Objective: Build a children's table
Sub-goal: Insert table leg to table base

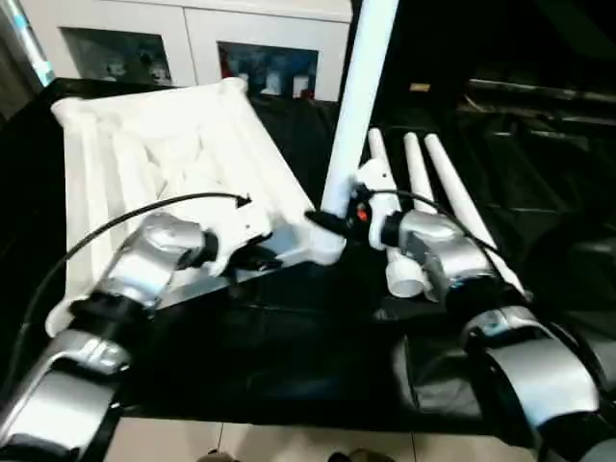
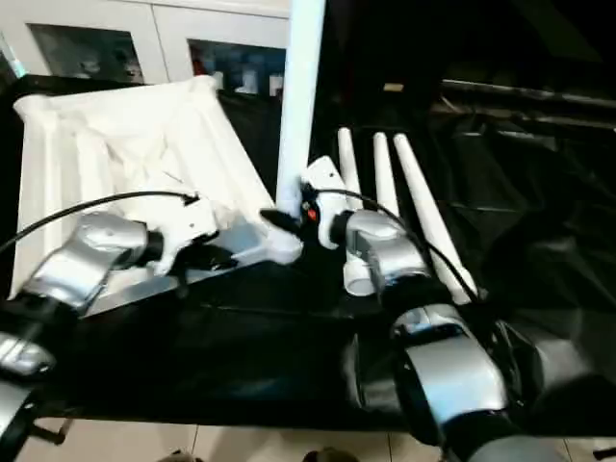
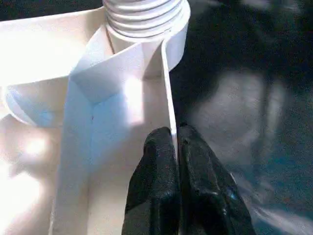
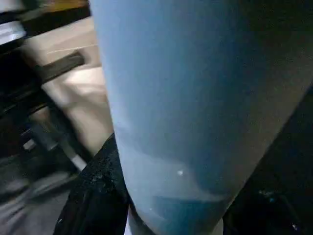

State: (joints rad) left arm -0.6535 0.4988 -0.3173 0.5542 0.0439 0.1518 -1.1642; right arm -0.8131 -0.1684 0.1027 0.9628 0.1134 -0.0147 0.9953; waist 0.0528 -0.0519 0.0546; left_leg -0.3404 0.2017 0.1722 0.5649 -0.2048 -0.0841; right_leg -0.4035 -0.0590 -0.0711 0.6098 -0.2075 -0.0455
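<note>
Left eye view: the table top (image 1: 154, 144) lies ribbed side up on the black cloth (image 1: 289, 356), stretching up and away from the left gripper (image 1: 258, 258). That gripper sits at the top's near edge, its fingers pressed together on the thin white side wall. Left wrist view confirms this: the black fingertips (image 3: 164, 147) pinch the upright rim between them, and just beyond them stands the round corner socket (image 3: 146, 29) with a threaded leg end seated in it.

Moving right, an upright leg (image 1: 361, 96) rises from that same corner, just ahead of the left gripper and immediately in front of the right gripper (image 1: 332, 219). The right gripper's fingers are set around the leg's lower end, half-spread to its width and closed on it. Right wrist view shows the leg's pale shaft hard up against the camera, with one black finger (image 4: 100, 186) lying along its side.

Farther right, beyond the right forearm, three loose legs (image 1: 423, 192) lie side by side on the cloth, with gaps between them. White cabinets (image 1: 192, 38) stand behind the work.
</note>
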